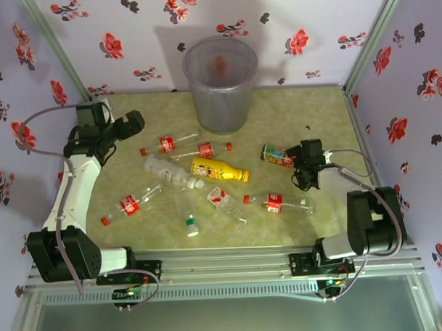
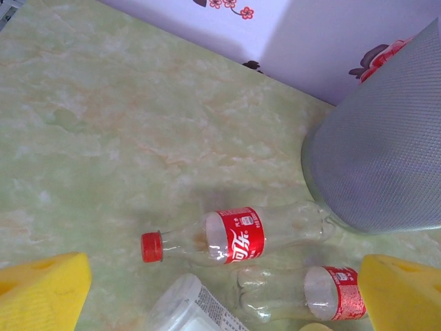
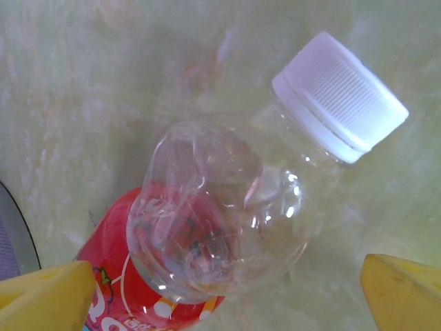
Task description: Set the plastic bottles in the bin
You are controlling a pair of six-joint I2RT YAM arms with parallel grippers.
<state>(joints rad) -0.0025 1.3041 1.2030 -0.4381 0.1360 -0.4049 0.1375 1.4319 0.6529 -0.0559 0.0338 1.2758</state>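
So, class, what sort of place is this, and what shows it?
Likely a robot test booth: flower-print walls box in a marbled green table, with the left arm and right arm bolted to an aluminium rail.

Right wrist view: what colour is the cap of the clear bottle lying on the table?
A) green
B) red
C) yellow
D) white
D: the clear bottle ends in a ribbed cap that is plainly white, at the upper right of the view.
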